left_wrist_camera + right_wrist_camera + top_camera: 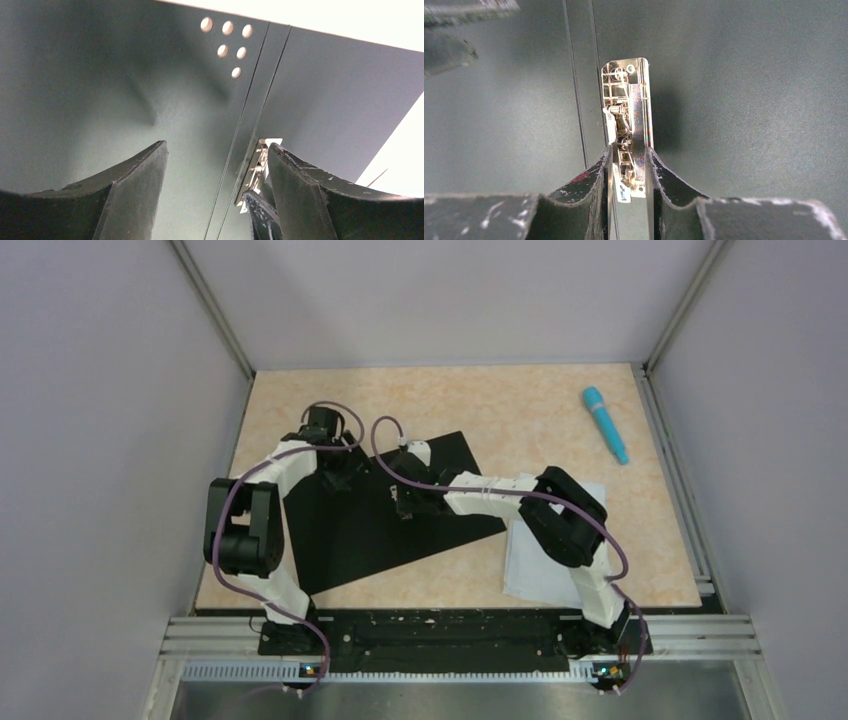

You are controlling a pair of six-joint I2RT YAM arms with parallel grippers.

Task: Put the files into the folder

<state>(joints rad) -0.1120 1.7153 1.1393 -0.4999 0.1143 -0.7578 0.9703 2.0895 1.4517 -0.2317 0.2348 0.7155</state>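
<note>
Folder: the thin flat folder with a matte black inner face [400, 535] lies spread open on the beige mottled counter [520, 410], left of centre and skewed to the counter's edges.
Spine: seen from the left wrist, two fold lines run down the middle of the folder [100, 90], with six small round holes [227, 42] just beside them.
Clip: the shiny metal clip [626, 115] sits on the black face just beside the fold lines, lying along them.
Right tool: the right tool [626, 156] reaches in over the folder [749, 100]; its two black fingers are clamped on the near end of the metal clip, one on each long side.
Left tool: the left tool [215, 150] hangs over the folder's left half with its fingers well apart and nothing between them; the metal clip [257, 167] shows beside its right-hand finger.
Files: the thin white paper sheets [530, 580] lie flat on the counter to the right of the folder, partly under the right arm.
Other: a teal cylindrical pen-like object [605, 423] lies near the far right corner, well apart from the folder.
</note>
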